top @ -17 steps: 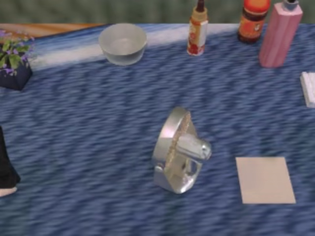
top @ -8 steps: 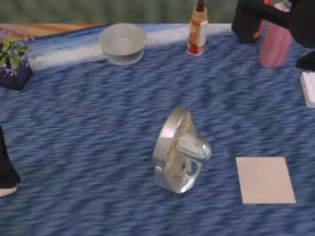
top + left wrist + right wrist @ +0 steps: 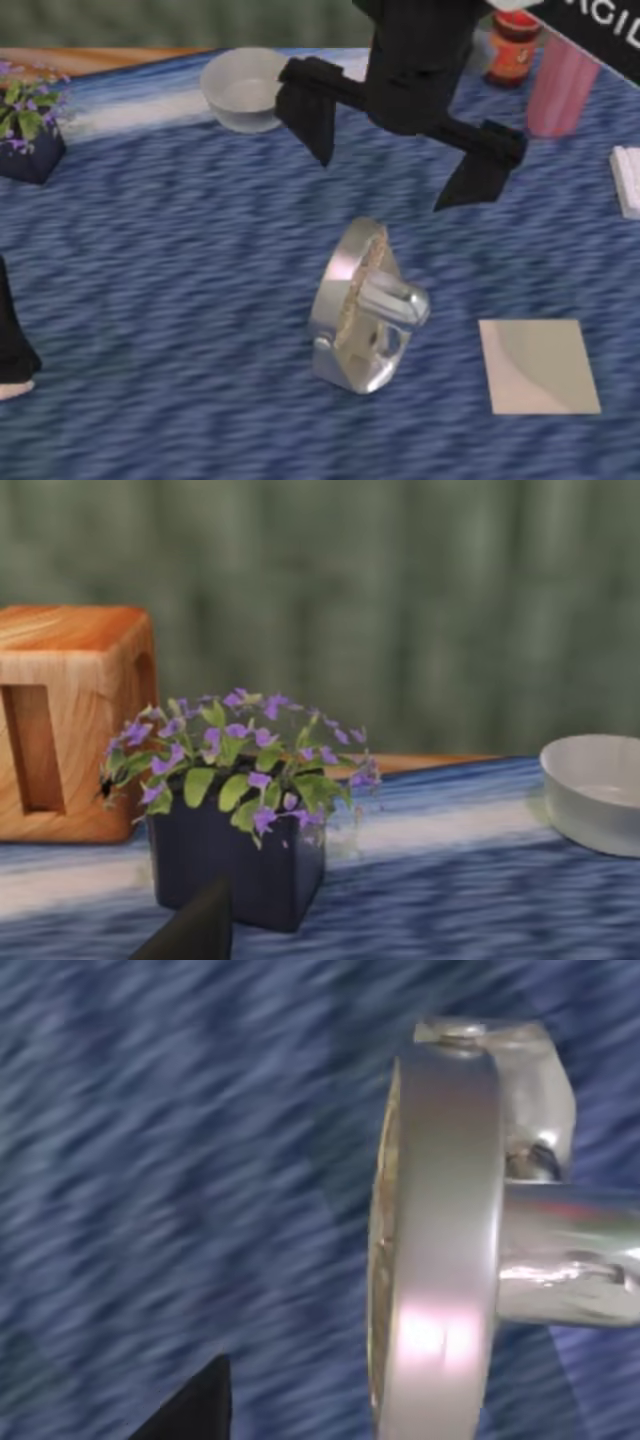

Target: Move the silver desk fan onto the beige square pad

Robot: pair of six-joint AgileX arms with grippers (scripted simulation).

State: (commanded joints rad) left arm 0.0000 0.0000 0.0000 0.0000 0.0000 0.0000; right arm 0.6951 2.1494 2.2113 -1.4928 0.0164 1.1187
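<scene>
The silver desk fan (image 3: 365, 305) stands on its curved base at the middle of the blue cloth, ring and golden mesh facing left, motor hub pointing right. Its chrome ring (image 3: 440, 1240) fills much of the right wrist view. The beige square pad (image 3: 538, 365) lies flat and bare to the fan's right. My right gripper (image 3: 385, 183) hangs open above the cloth just behind the fan, touching nothing; one dark finger (image 3: 195, 1410) shows beside the ring. My left gripper (image 3: 12, 350) rests at the table's left edge, one finger (image 3: 200, 925) showing.
A pale bowl (image 3: 248, 88) sits at the back left, a potted purple plant (image 3: 28, 120) at the far left with a wooden block (image 3: 70, 720) behind it. A sauce bottle (image 3: 512, 50), pink bottle (image 3: 560, 85) and white ribbed block (image 3: 627, 180) stand at the right.
My right arm has swept in from the back right corner and now hovers open behind the fan, hiding the yellow bottle. The fan, the pad and the left arm have not moved.
</scene>
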